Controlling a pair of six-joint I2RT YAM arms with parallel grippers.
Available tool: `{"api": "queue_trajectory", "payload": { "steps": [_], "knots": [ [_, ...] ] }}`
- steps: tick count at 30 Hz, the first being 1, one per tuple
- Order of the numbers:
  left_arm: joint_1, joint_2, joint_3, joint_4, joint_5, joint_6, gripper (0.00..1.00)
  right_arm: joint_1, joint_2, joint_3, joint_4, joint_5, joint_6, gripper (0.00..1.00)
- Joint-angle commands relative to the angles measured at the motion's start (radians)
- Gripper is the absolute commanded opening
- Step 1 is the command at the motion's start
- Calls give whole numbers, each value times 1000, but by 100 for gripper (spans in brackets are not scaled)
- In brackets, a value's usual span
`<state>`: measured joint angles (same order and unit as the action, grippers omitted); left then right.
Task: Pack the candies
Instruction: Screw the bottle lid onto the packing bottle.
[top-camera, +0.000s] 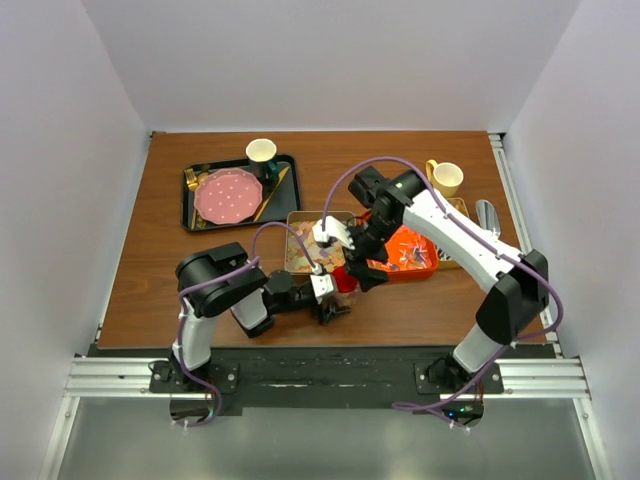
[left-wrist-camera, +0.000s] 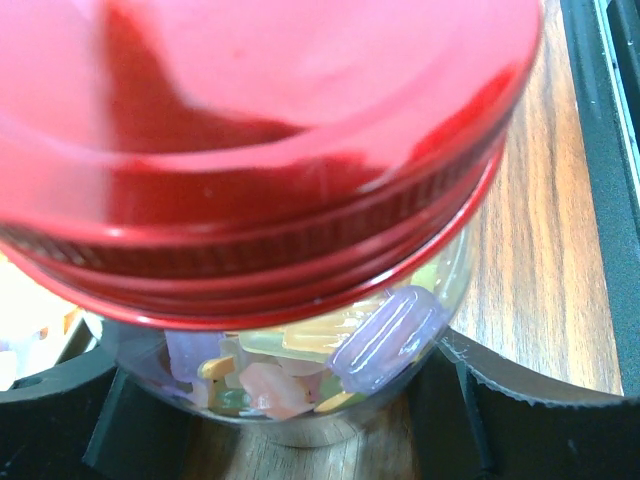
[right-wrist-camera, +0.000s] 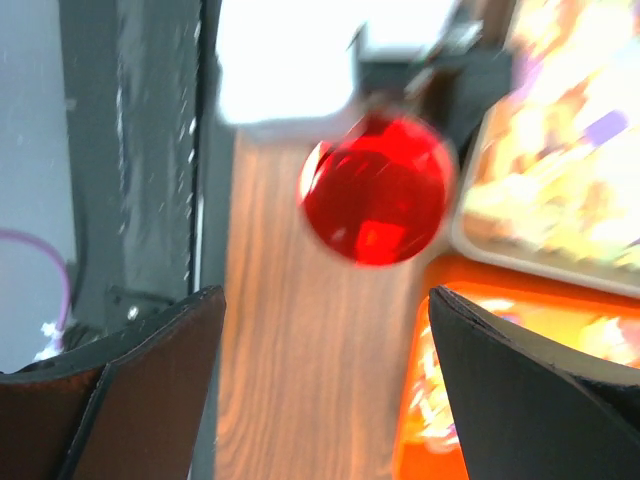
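A glass jar (left-wrist-camera: 300, 380) with a red lid (left-wrist-camera: 260, 150) stands on the table, and my left gripper (left-wrist-camera: 300, 425) is shut on its body. Pale pastel candies (left-wrist-camera: 390, 335) fill the jar. From above, the lid (top-camera: 345, 281) sits just past the left gripper (top-camera: 335, 303). My right gripper (top-camera: 358, 268) hovers over it, open and holding nothing. In the right wrist view, which is blurred, the lid (right-wrist-camera: 377, 190) lies ahead of the open right gripper (right-wrist-camera: 325, 380). Wrapped candies (top-camera: 408, 252) lie in an orange tray (top-camera: 425, 270). More pastel candies (top-camera: 300, 255) lie in a tan tray (top-camera: 300, 216).
A black tray (top-camera: 190, 215) at the back left holds a pink plate (top-camera: 228, 196), a green cup (top-camera: 261, 153) and gold cutlery. A yellow mug (top-camera: 446, 178) and a spoon (top-camera: 484, 216) are at the back right. The table's front edge (top-camera: 300, 342) runs close to the left gripper.
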<state>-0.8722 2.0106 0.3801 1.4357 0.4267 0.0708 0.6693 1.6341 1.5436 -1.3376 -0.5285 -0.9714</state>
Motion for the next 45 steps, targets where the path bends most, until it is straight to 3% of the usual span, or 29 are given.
{"api": "queue_trajectory", "payload": {
  "steps": [1, 13, 35, 41, 45],
  "knots": [
    [13, 46, -4, -109, -19, -8, 0, 27, 52, 84, 51, -70, 57, 87],
    [16, 37, -6, -118, -37, -5, 0, 62, 122, 79, 45, -67, 8, 87],
    [30, 48, -1, -118, -36, -17, 0, 62, -57, -125, -58, -4, 10, 87],
    [32, 51, 3, -123, -37, -11, 0, 23, -53, -79, -49, 15, 7, 86],
    [30, 53, 5, -126, -23, -12, 0, -8, 24, 65, -69, -22, -1, 86]
  ]
}}
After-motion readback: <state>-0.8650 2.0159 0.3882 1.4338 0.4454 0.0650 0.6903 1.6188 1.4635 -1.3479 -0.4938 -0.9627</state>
